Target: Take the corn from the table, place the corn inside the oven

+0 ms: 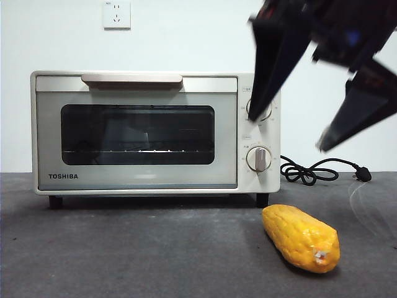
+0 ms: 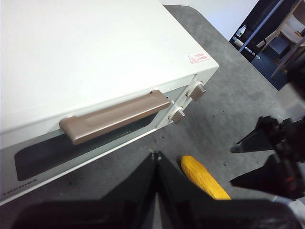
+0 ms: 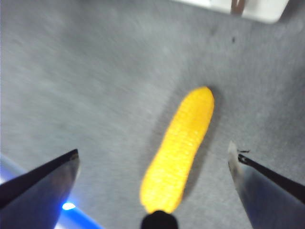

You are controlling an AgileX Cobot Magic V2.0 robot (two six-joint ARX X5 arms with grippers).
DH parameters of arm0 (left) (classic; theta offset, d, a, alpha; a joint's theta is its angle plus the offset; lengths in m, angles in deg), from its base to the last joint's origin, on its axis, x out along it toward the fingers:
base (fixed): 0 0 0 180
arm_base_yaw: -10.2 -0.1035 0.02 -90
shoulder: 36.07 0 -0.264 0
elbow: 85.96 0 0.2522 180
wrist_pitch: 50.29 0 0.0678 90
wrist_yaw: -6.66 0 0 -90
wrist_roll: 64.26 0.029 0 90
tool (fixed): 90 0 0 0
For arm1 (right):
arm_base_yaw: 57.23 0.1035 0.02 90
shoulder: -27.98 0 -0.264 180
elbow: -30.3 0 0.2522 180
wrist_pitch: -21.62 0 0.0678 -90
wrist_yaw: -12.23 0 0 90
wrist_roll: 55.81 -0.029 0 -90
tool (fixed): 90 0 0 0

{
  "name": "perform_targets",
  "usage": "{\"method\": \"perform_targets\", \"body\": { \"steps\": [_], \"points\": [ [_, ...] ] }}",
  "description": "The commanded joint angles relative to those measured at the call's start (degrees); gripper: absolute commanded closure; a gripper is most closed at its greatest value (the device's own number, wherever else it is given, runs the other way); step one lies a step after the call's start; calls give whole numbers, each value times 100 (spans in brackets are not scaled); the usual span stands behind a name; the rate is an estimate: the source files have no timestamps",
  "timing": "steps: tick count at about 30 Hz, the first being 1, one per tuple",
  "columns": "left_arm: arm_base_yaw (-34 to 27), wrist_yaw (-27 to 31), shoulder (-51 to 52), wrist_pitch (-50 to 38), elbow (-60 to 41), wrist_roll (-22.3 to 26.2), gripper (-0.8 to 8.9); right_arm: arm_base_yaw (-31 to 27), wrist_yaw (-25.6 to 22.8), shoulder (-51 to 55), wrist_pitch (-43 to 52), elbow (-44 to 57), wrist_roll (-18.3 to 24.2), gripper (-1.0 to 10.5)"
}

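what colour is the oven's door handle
Muted brown-taupe, against the cream oven body; the handle shows best in the left wrist view.

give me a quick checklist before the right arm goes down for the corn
1. Right end effector open wide: ok.
2. Corn centred between its jaws: ok, it lies in the gap, lengthwise.
3. Corn free on the table, touching nothing: ok; it lies in front of the oven's knob side.
4. Right end effector at the corn: not ok, it hangs well above it in the front view.
5. Oven door open to take the corn: not ok, it is shut.
6. Left end effector clear of the corn: ok, shut and near the door handle.
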Motion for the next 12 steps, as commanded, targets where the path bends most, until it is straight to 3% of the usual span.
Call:
{"method": "perform_targets", "body": {
  "steps": [1, 12],
  "points": [
    [15, -4, -2, -13, 20, 74, 818, 31, -212, -302, 20, -26, -105, 411],
    [15, -2, -2, -9, 20, 74, 818, 28, -208, -1408, 15, -26, -103, 414]
  ]
}}
